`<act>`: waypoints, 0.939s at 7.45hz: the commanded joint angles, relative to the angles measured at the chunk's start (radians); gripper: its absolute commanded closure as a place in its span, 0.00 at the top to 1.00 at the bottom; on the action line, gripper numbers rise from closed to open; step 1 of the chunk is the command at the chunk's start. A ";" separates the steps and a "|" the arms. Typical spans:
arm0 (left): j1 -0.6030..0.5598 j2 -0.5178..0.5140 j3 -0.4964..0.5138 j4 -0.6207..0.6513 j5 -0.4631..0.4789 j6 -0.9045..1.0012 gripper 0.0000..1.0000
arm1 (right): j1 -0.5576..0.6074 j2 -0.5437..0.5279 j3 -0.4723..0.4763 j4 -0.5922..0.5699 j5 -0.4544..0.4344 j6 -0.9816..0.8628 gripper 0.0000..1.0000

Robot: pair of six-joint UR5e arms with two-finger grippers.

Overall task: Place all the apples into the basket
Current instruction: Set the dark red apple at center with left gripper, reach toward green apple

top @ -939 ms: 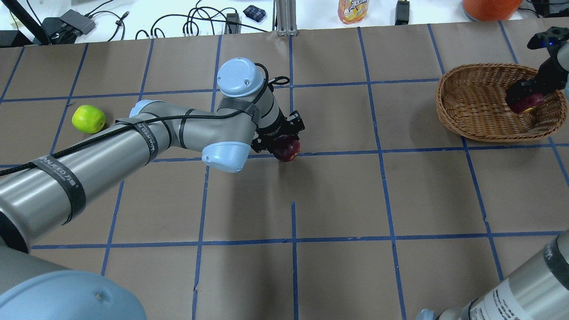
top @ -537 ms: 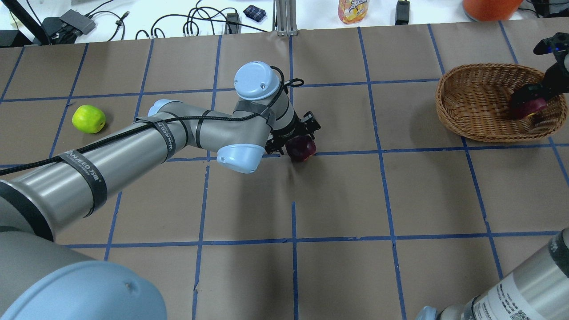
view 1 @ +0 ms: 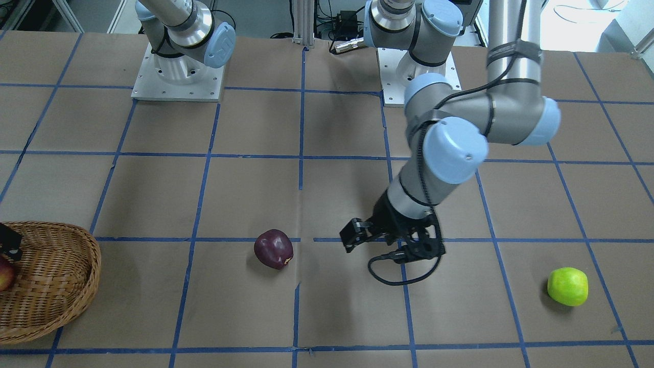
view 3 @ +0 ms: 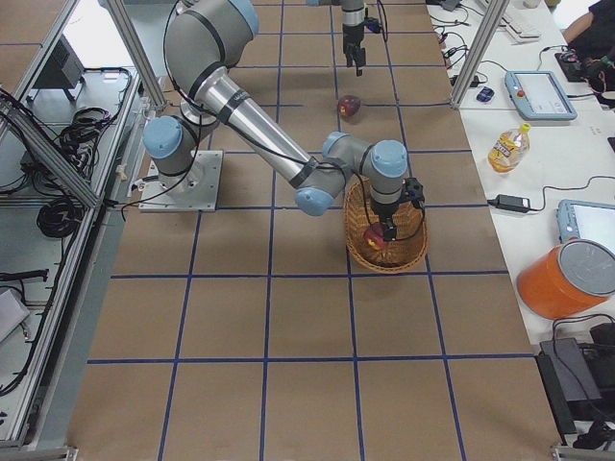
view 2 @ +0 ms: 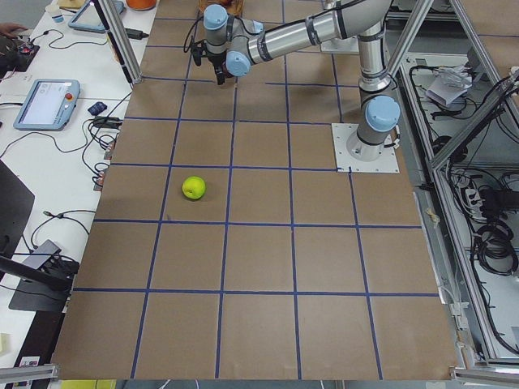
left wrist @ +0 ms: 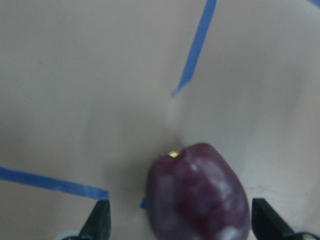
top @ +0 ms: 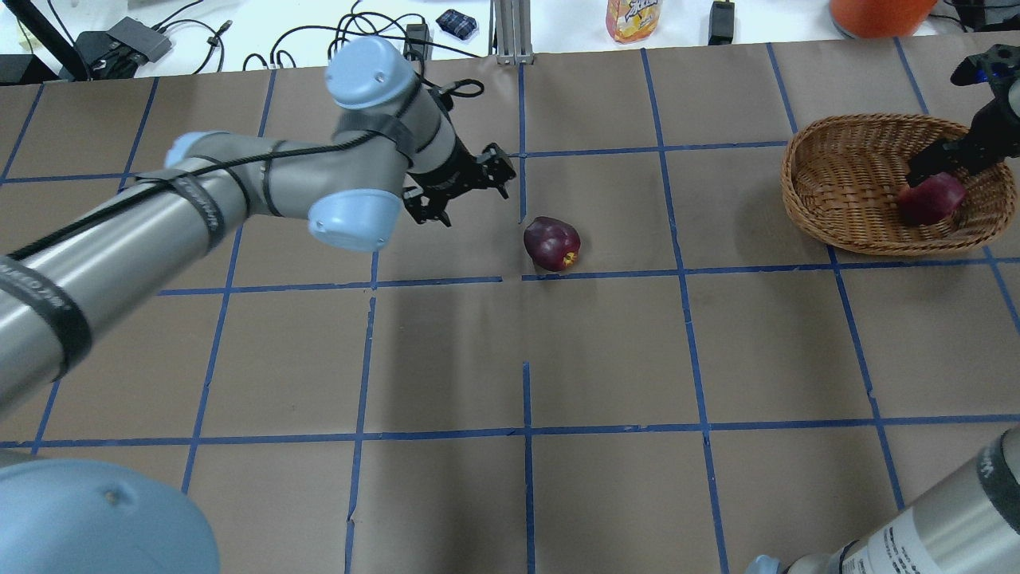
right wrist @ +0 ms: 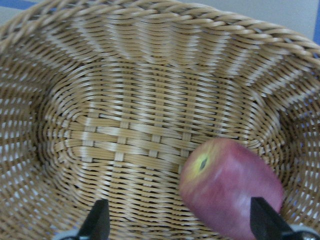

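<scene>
Left gripper [top: 462, 187] wide open, empty; right gripper [top: 952, 155] spread, holding nothing, over red apple [top: 931, 199] in basket [top: 837, 183]. Danger: maroon apple [top: 551, 243] rolls if nudged.

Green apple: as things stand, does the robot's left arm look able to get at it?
Probably yes. The green apple lies alone on the left arm's side, and the left end effector hangs open and empty, with nothing between them to block the way.

Bright even light; soft shadows; both wrist views blurred.
</scene>
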 commanded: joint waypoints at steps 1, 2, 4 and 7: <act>0.248 0.050 0.000 -0.135 0.062 0.454 1.00 | 0.134 -0.087 0.049 0.108 -0.009 0.154 1.00; 0.398 0.031 0.003 -0.143 0.076 0.701 1.00 | 0.214 -0.123 0.081 0.108 -0.013 0.302 1.00; 0.542 -0.037 0.020 -0.123 0.191 0.904 1.00 | 0.402 -0.137 0.092 0.094 -0.003 0.596 1.00; 0.544 -0.175 0.123 0.009 0.337 1.041 1.00 | 0.645 -0.053 0.084 -0.083 0.000 0.953 1.00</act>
